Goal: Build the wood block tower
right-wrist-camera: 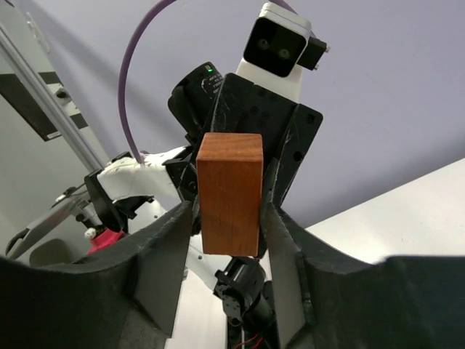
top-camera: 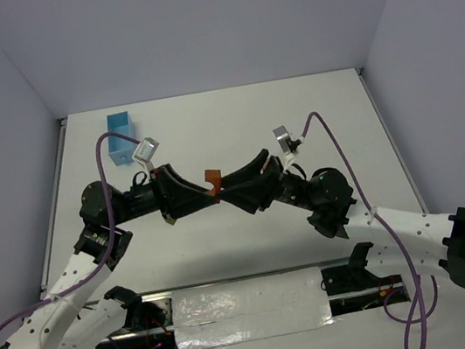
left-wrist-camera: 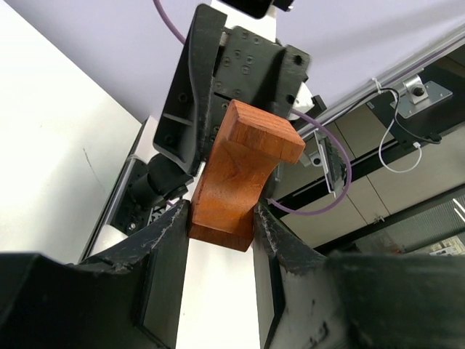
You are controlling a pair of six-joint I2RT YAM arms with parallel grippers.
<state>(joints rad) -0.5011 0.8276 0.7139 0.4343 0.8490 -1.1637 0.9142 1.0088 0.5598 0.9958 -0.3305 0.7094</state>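
Note:
The orange-red arch block [top-camera: 213, 179] hangs in the air over the middle of the table, between both grippers, which meet tip to tip. My left gripper [top-camera: 210, 192] is shut on one foot of the arch [left-wrist-camera: 236, 178], with both fingers pressed against it. My right gripper [top-camera: 223, 191] comes from the other side, and its jaws stand closely round the arch's other end [right-wrist-camera: 231, 193] with a slim gap on each side. The tan-brown and olive-green blocks are mostly hidden by the grippers, the dark brown one is out of view, and no stacked pile shows.
A light blue rectangular box [top-camera: 123, 137] stands at the back left of the white table [top-camera: 234, 130]. A silver taped strip [top-camera: 245, 310] runs along the near edge between the arm bases. Purple cables loop off both wrists.

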